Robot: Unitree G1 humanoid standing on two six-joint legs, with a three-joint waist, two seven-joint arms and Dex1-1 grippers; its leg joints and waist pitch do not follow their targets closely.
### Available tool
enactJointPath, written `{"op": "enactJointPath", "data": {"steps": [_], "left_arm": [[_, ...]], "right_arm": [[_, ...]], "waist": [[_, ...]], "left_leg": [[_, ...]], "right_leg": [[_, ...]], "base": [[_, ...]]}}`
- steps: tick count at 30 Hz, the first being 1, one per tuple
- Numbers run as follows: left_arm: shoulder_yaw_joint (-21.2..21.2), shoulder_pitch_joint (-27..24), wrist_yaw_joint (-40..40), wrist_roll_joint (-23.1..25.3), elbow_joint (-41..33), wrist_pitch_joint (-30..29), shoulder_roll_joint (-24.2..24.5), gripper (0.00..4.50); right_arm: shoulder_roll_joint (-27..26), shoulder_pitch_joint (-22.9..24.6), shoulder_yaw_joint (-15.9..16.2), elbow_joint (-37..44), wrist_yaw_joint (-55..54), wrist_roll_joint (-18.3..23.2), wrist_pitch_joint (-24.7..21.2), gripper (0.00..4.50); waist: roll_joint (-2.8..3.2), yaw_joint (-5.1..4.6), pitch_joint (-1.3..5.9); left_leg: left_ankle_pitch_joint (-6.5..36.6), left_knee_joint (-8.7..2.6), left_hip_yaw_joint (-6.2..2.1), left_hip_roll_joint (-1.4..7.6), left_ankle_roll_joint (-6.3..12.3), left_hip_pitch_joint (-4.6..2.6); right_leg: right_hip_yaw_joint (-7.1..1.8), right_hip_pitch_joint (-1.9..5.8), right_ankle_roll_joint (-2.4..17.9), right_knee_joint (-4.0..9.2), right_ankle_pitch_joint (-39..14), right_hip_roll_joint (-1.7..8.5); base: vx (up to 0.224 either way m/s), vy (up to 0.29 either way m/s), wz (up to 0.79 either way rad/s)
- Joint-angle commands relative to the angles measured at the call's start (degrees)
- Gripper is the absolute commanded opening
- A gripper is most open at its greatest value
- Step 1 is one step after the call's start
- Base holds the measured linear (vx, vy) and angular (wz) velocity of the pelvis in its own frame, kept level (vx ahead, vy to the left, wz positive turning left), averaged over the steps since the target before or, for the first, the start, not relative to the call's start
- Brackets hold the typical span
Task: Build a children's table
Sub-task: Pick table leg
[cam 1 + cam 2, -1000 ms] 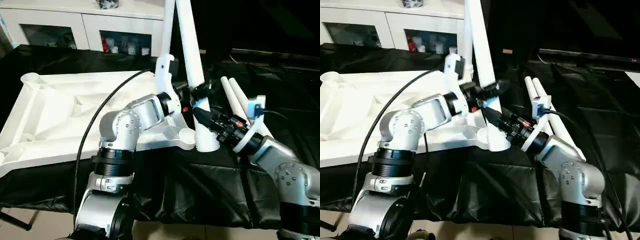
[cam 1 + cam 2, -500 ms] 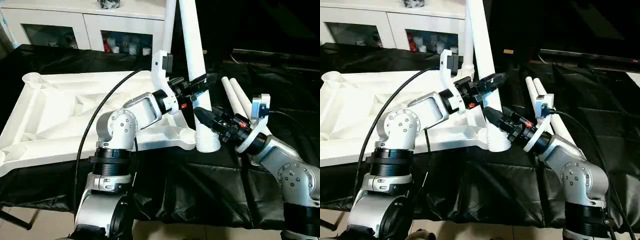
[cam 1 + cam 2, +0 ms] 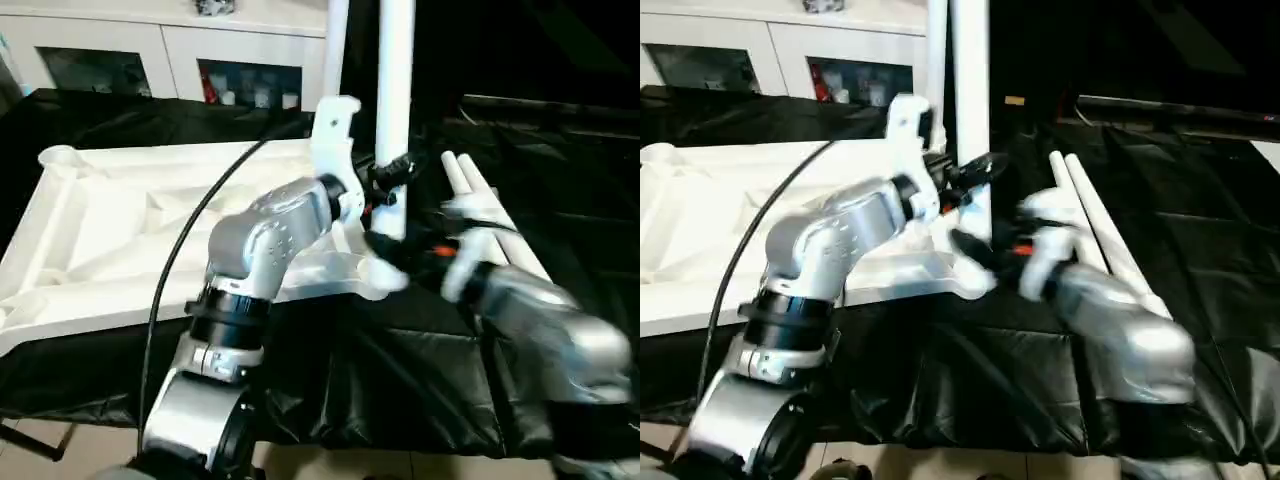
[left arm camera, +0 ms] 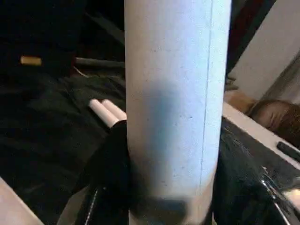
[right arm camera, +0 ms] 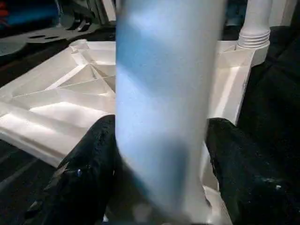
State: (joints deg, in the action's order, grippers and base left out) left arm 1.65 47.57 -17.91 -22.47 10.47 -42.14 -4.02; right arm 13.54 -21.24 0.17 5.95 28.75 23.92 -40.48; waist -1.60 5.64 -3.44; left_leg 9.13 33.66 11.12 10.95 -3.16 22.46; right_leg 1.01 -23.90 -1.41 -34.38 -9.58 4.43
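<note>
White table top (image 3: 110, 230), ribbed underside | white legs (image 3: 395, 90) | black cloth (image 3: 400, 380) | silver forearms (image 3: 265, 230), black fingers (image 5: 84, 173) | white cabinet (image 3: 150, 45), far left

You've got a black cloth (image 3: 420, 380) draped over the desk, creased and hanging off its near edge. Behind it stands a white cabinet (image 3: 170, 45) whose glass doors show small items on the shelves, too blurred to name. Pale floor (image 3: 60, 455) shows below.
</note>
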Motion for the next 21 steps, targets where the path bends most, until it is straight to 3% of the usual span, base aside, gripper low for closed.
{"op": "enactJointPath", "data": {"steps": [1, 5, 11, 12, 16, 21], "left_arm": [[0.8, 1.0, 0.5, 1.2, -1.3, 0.6, 0.1, 1.89], [2.6, 0.8, 1.1, 3.5, -1.6, 1.4, 0.6, 1.89], [3.5, 0.5, 1.3, 4.5, -1.5, 2.1, 1.0, 1.89], [3.5, 0.5, 1.3, 4.8, -1.5, 2.3, 1.1, 2.24], [2.9, 0.2, 0.5, 4.8, -1.4, 2.6, 1.6, 2.62], [0.9, 0.1, -5.7, -0.4, -1.7, 0.9, 2.5, 3.12]], "right_arm": [[0.0, -0.8, -0.5, -0.9, -2.1, -1.0, -1.2, 3.05], [-2.3, -2.6, 0.3, -2.1, -5.7, -2.5, -1.6, 2.65], [-2.7, -2.6, 0.2, -2.4, -5.7, -2.5, -0.3, 2.24], [-2.6, -2.5, 0.3, -2.3, -5.7, -2.3, -0.3, 2.02], [-1.8, -1.3, 0.3, -1.4, -3.0, -1.6, 0.7, 1.94], [0.5, 1.9, -1.2, 2.3, 7.2, 4.3, 3.3, 1.91]], "waist": [[0.19, 0.04, 4.26], [0.28, -0.17, 4.39], [0.34, -0.17, 4.2], [0.3, -0.24, 4.21], [0.3, -0.23, 4.23], [0.32, 0.07, 4.33]], "left_leg": [[12.2, -3.75, -0.98, 1.31, -1.48, -1.17], [10.6, -3.58, -0.91, 1.23, -0.94, -1.06], [12.3, -3.74, -0.89, 1.29, -1.29, -1.2], [12.5, -3.71, -0.89, 1.27, -1.33, -1.19], [12.6, -3.68, -0.9, 1.26, -1.31, -1.16], [11.6, -3.52, -0.85, 1.28, 0.18, -1.04]], "right_leg": [[-1.02, 2.78, 8.7, 4.05, -11.3, 2.28], [-1.0, 2.96, 9.9, 3.64, -7.8, 2.2], [-1.04, 2.93, 9.6, 3.91, -9.9, 2.26], [-1.05, 2.93, 9.4, 3.93, -10.3, 2.26], [-1.06, 2.97, 9.0, 3.96, -10.8, 2.29], [-1.01, 3.2, 10.7, 3.71, -8.0, 2.32]], "base": [[0.0, 0.0, 0.0], [0.0, 0.0, 0.0], [0.0, 0.0, 0.0], [0.0, 0.0, 0.0], [0.0, 0.0, 0.0], [0.0, 0.0, 0.0]]}}
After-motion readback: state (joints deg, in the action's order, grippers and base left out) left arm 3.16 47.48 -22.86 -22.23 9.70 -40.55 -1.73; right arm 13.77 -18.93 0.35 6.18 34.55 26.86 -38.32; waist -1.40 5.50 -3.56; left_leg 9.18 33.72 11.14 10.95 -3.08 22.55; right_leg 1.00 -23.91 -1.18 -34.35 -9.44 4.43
